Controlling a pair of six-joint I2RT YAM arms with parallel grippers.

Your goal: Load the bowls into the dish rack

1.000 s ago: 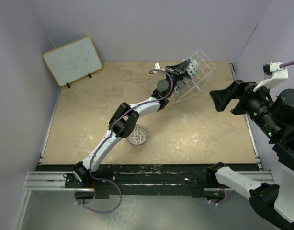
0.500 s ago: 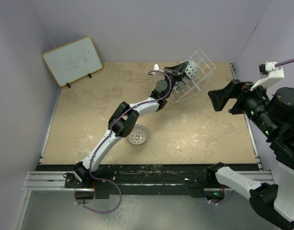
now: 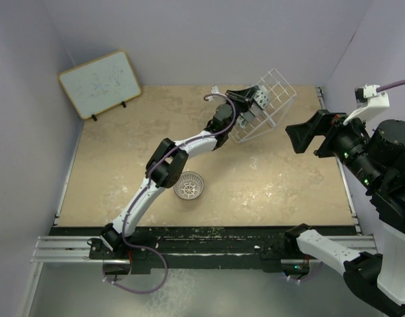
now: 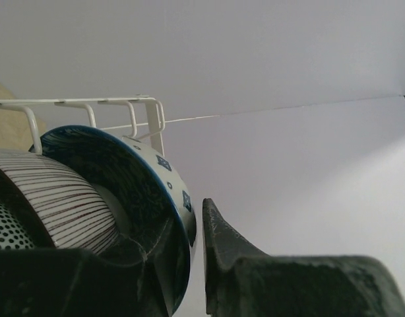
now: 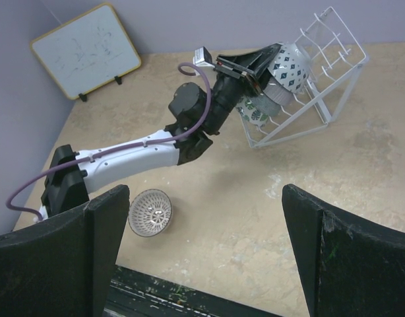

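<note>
My left gripper (image 4: pixel 188 228) is slightly parted astride the rim of the blue bowl (image 4: pixel 117 172), with a sliver of gap at the right finger. The bowl stands on edge in the rack (image 3: pixel 276 84), upper right of top view, beside a striped bowl (image 4: pixel 57 198). Lattice bowl (image 3: pixel 189 185) on table (image 3: pixel 288 178), lower centre. Right gripper (image 5: pixel 202 198) spread wide, empty.

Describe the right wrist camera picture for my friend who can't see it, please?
The left hand is at a blue-patterned bowl in a tilted white wire dish rack, its arm stretched across a table. A lattice bowl sits near the front, a whiteboard leans at the back left, and the right hand's dark fingers frame the bottom corners.
</note>
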